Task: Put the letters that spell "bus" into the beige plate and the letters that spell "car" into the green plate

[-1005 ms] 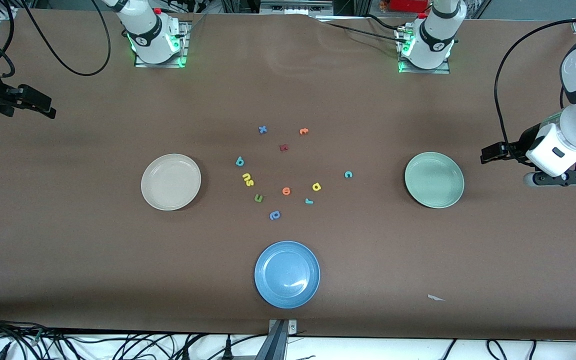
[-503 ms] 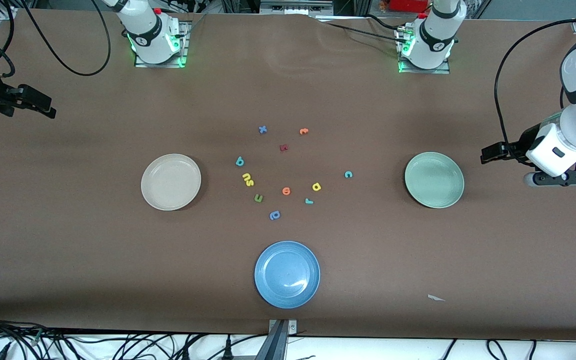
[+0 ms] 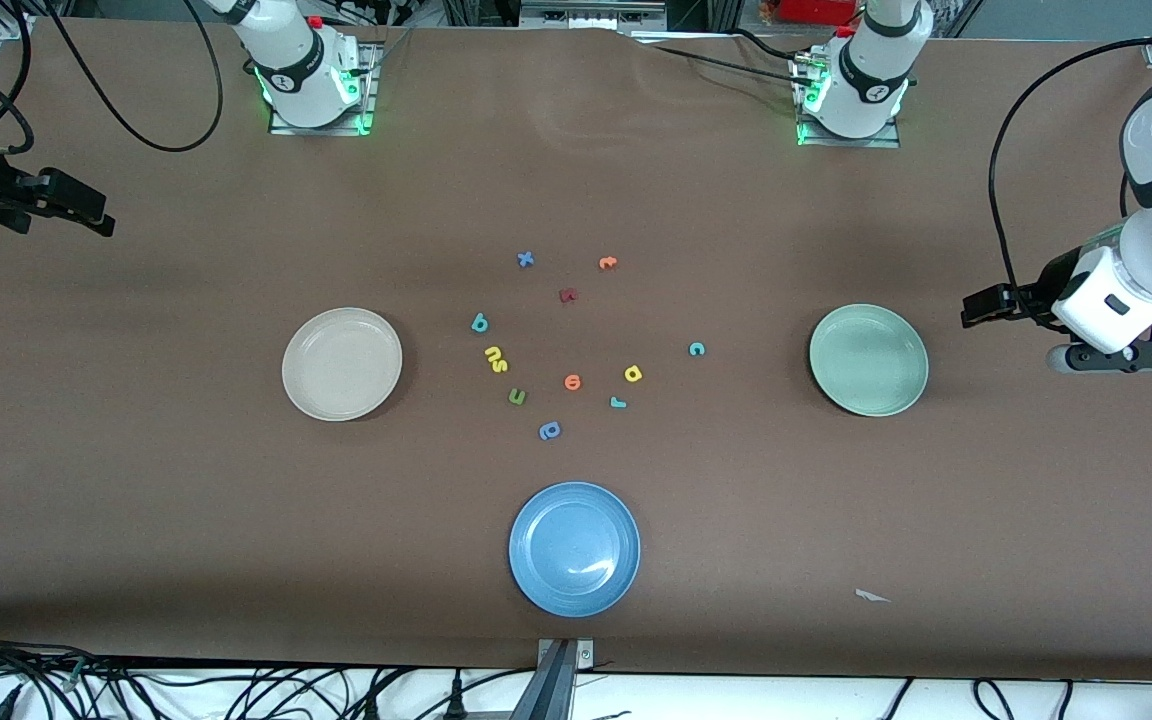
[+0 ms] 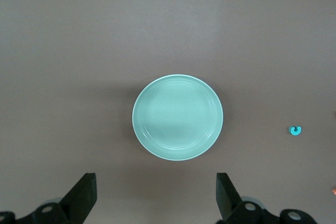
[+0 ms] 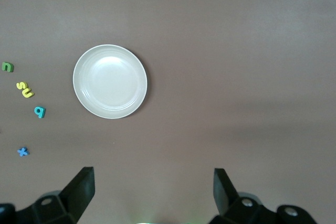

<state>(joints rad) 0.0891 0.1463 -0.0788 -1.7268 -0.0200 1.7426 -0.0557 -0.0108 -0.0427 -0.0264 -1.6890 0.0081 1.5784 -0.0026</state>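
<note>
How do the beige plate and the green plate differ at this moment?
The beige plate is cream; the green plate is pale sage. The beige plate lies toward the right arm's end of the table, the green plate toward the left arm's end. The teal b is the letter closest to the beige plate; the teal c is closest to the green. Both are round, similar in size and hold no letters.

White arms (image 3: 1151, 270), black fingers (image 4: 84, 195), green-lit bases (image 3: 314, 95).

Even, soft overhead light fills every view; the brown table (image 3: 136, 480) looks matte with faint darker bands; the blue plate (image 3: 574, 549) carries a small white glare; plates cast thin soft shadows; green lamps glow at both arm bases; focus is sharp throughout.
</note>
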